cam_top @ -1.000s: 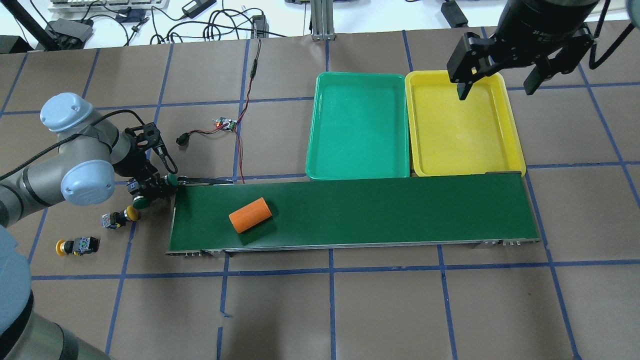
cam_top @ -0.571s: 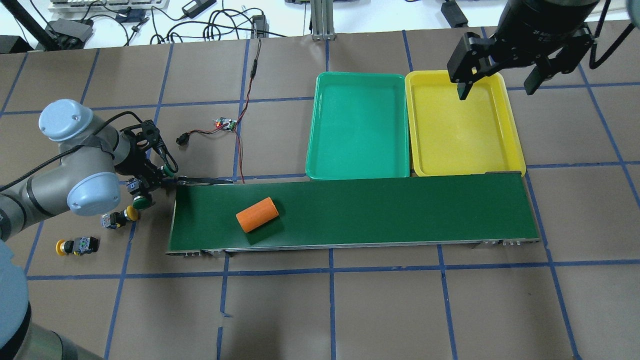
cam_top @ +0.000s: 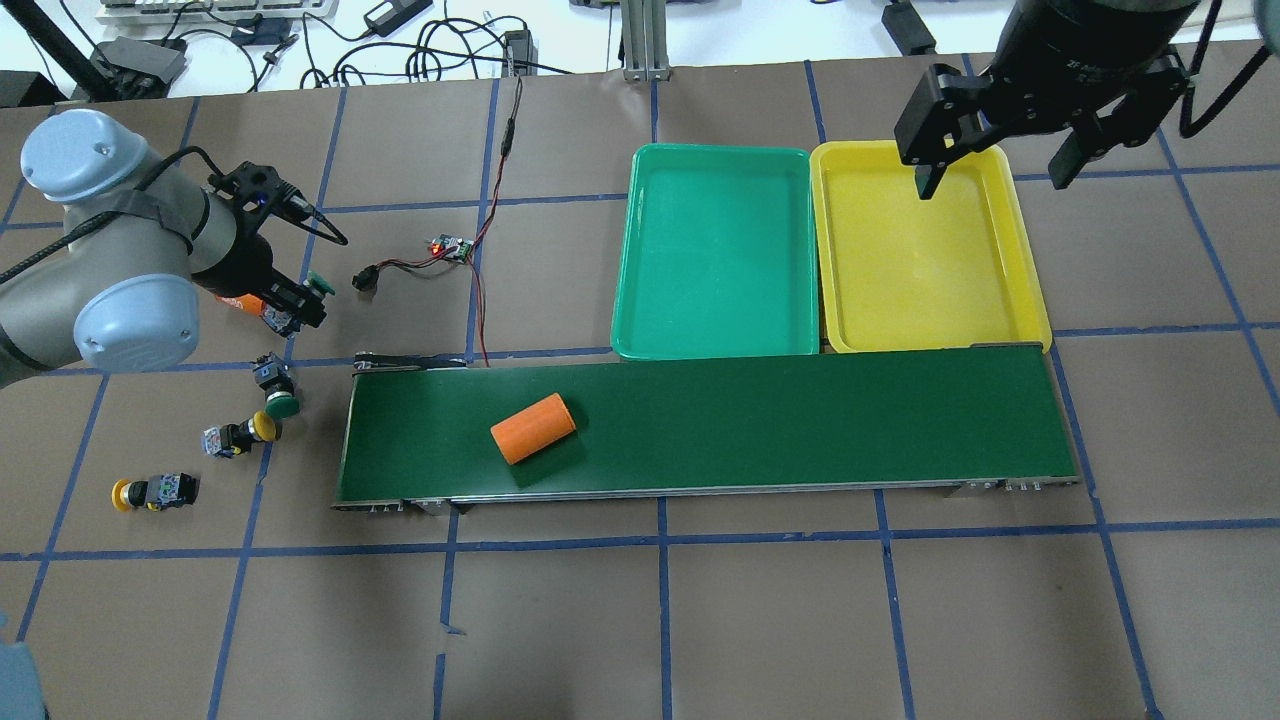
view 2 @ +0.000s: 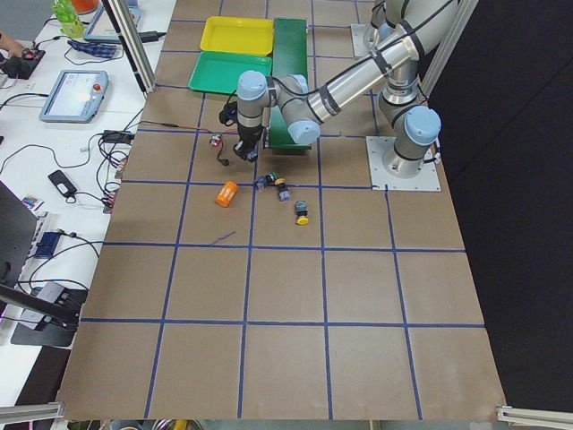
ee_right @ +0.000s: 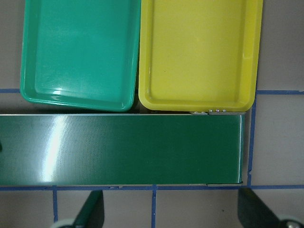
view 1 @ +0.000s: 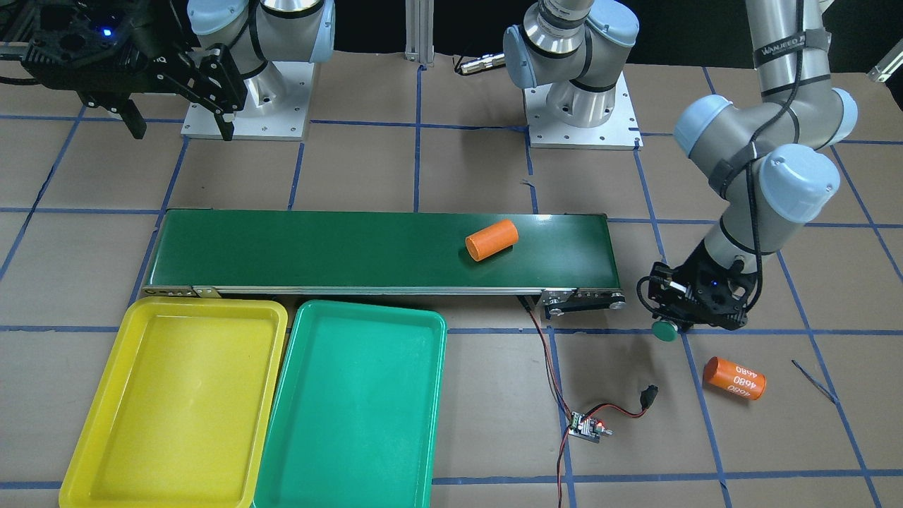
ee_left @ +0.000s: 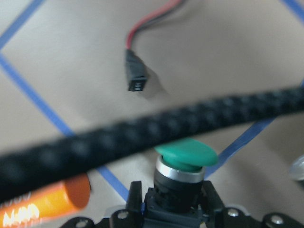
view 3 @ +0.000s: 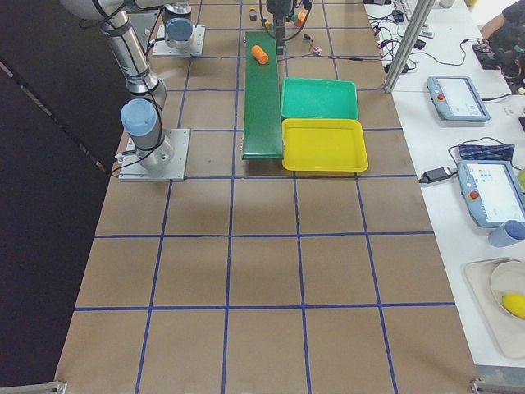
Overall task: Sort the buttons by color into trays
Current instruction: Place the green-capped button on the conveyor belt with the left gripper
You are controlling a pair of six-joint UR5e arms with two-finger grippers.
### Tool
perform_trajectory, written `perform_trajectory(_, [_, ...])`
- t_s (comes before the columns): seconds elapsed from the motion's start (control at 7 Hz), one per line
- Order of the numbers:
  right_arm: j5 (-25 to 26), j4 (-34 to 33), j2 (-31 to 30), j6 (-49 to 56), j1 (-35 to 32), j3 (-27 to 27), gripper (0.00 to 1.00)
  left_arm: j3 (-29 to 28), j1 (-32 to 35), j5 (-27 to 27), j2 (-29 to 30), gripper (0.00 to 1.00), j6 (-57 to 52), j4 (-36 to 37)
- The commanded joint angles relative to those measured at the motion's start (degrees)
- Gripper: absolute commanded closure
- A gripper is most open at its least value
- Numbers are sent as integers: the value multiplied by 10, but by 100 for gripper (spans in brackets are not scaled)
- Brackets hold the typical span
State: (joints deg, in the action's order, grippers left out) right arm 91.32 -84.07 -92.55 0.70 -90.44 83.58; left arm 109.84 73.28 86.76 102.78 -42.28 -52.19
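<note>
My left gripper (cam_top: 303, 298) is shut on a green-capped button (cam_top: 320, 285) and holds it above the table, beyond the conveyor's left end. The left wrist view shows its green cap (ee_left: 186, 154) between my fingers. A second green button (cam_top: 280, 395) and two yellow buttons (cam_top: 240, 436) (cam_top: 150, 492) lie on the table left of the belt. The teal green tray (cam_top: 715, 250) and the yellow tray (cam_top: 920, 250) sit side by side behind the belt, both empty. My right gripper (cam_top: 992, 172) is open and hovers high over the belt's right part.
The long dark-green conveyor belt (cam_top: 750, 420) carries an orange cylinder (cam_top: 533, 428). A second orange cylinder (view 1: 734, 377) lies on the table by my left gripper. A small circuit board (cam_top: 452, 247) with loose wires lies behind the belt's left end.
My left gripper has lifted the green button from beside the belt's left end and carried it toward the table's far side. The orange cylinder on the belt has moved right. The right arm has not moved.
</note>
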Motion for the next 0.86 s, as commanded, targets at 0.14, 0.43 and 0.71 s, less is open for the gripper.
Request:
perform_trajectory(0.14, [0,8,0,0,-1,0,0,49,66,-8,-84,100,321,-92])
perform_trajectory(0.43, [2,6,2,0,2,0,0,113,116,-5,-98,100,421,-73])
perform_trajectory(0.71, [-2,6,1,0,2,0,0,114,143,-1,-81,79,447,-71])
